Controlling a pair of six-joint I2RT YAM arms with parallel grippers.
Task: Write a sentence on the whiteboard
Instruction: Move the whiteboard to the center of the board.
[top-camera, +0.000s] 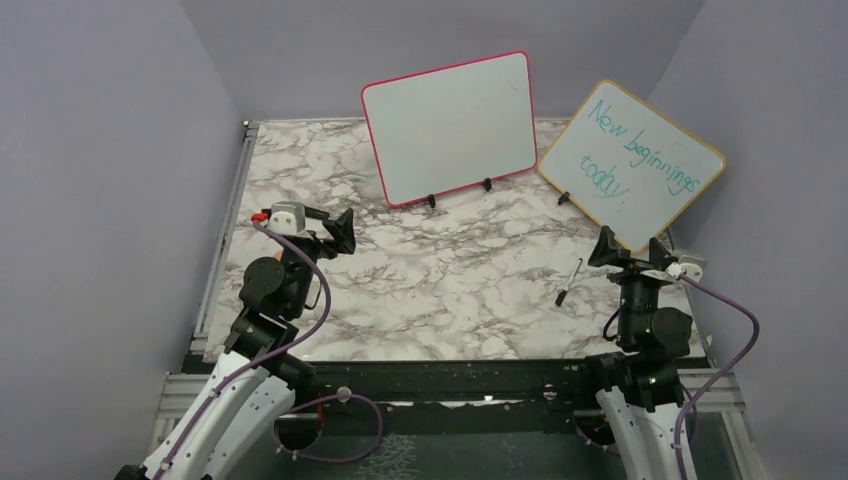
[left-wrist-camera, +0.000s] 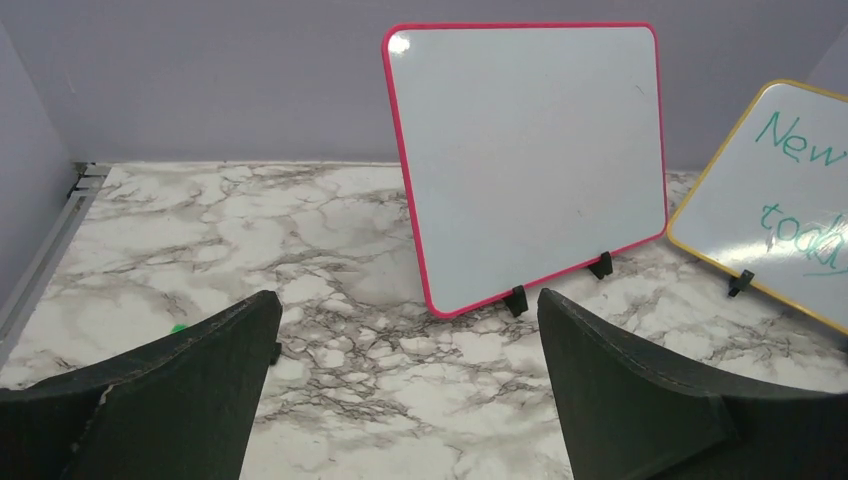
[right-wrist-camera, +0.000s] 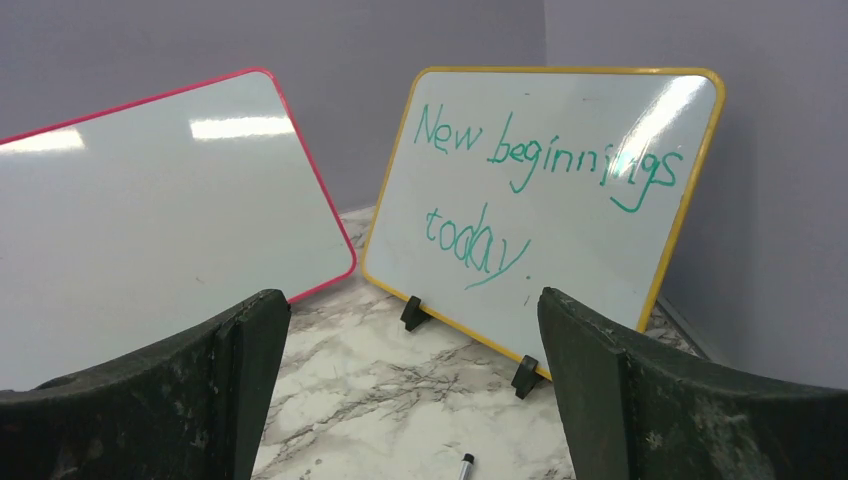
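Observation:
The whiteboard (top-camera: 450, 128) with a pink-red frame stands on small black feet at the back middle of the table. Its face is blank; no black sentence shows on it. It also shows in the left wrist view (left-wrist-camera: 530, 150) and in the right wrist view (right-wrist-camera: 150, 220). A marker (top-camera: 568, 282) lies on the marble left of my right gripper; its tip shows in the right wrist view (right-wrist-camera: 465, 464). My left gripper (top-camera: 345, 230) is open and empty at the left, well short of the board. My right gripper (top-camera: 628, 250) is open and empty at the right.
A second board with a wood-yellow frame (top-camera: 632, 165) stands at the back right, bearing teal writing "New beginnings today"; it shows in the right wrist view (right-wrist-camera: 560, 200). Grey walls close in the table on three sides. A metal rail (top-camera: 225, 250) runs along the left edge.

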